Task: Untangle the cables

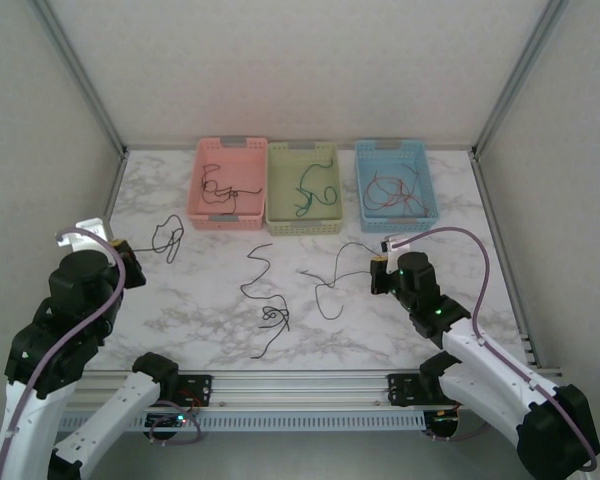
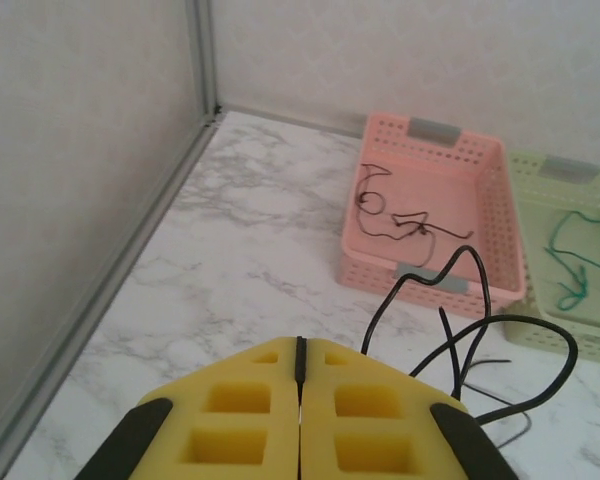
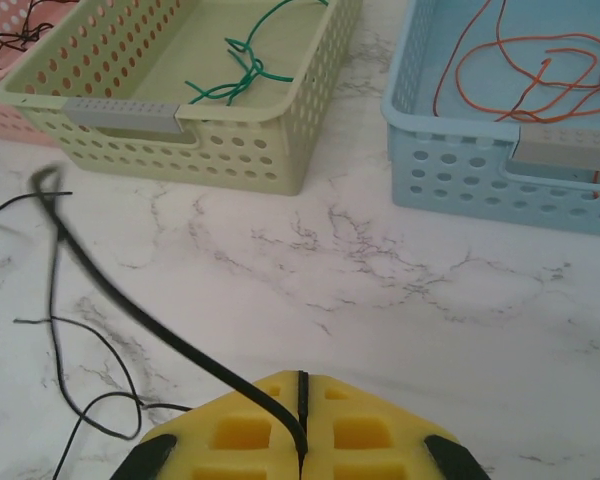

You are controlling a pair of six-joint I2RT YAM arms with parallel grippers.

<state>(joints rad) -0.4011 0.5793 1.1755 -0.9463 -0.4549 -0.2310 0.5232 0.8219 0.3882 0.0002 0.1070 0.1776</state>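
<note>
The cables are thread-thin and look almost weightless. They are limp enough to flop, yet springy enough to keep their kinks, so I judge they will slip and snag rather than resist. The safest hold is a firm pinch on a free end or a straight run, away from any knot.

Two lie on the tabletop (image 1: 180, 310): the middle black cable (image 1: 268, 300) and the right black cable (image 1: 332, 280), the latter partly lifted. The left black cable is up in the air at the left tool. More sit in the pink basket (image 1: 197, 185), the green basket (image 1: 305, 226) and the blue basket (image 1: 400, 224).

The right tool (image 3: 300, 380) has its pads pressed together on the right black cable, which runs straight into the seam. The left tool (image 2: 300, 345) also has its pads together. The left black cable rises just past its tips and seems nipped there, though less plainly.

The top view gives the whole layout: the three loose cables are apart from one another, and the middle one carries a small snarl at its near end. The wrist views add the grips, too small to read from above. The left wrist view shows loops standing up off the marble that look flat from overhead, and the right wrist view shows the green cable (image 3: 242, 78) knotted and the orange cable (image 3: 540, 70) coiled loosely
</note>
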